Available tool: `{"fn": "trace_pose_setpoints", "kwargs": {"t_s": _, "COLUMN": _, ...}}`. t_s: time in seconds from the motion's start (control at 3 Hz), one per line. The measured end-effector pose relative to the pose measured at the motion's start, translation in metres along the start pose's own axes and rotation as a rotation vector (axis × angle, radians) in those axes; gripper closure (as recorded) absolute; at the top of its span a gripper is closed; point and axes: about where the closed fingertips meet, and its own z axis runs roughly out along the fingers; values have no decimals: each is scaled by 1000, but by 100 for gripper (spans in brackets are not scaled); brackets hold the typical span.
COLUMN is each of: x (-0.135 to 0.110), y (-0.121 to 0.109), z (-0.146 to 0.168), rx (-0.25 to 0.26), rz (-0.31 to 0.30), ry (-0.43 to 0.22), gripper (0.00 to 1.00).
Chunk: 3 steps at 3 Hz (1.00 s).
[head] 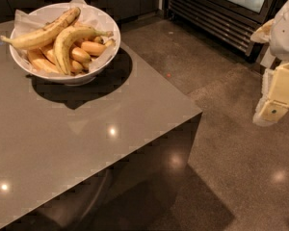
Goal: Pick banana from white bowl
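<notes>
The white bowl (104, 60) sits at the far left of the table (86, 143), paper-lined. In it the banana (62, 44) curves over short orange bananas (89, 47), beside a straighter long banana (41, 32). The gripper (274, 105) hangs at the right edge, over the floor (216, 85), well apart from table and bowl.

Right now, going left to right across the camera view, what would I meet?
The white bowl holding the banana → the right corner of the table it sits on → bare floor → the gripper, hanging over the floor at the right edge, well clear of the table.
</notes>
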Motion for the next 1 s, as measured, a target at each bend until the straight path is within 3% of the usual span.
{"fn": "trace_pose_setpoints", "kwargs": {"t_s": 0.67, "x": -6, "y": -6, "z": 2, "rx": 30, "rz": -17, "ry": 35, "gripper": 0}}
{"fn": "trace_pose_setpoints", "kwargs": {"t_s": 1.0, "x": -26, "y": -27, "z": 6, "rx": 51, "rz": -89, "ry": 78, "gripper": 0}}
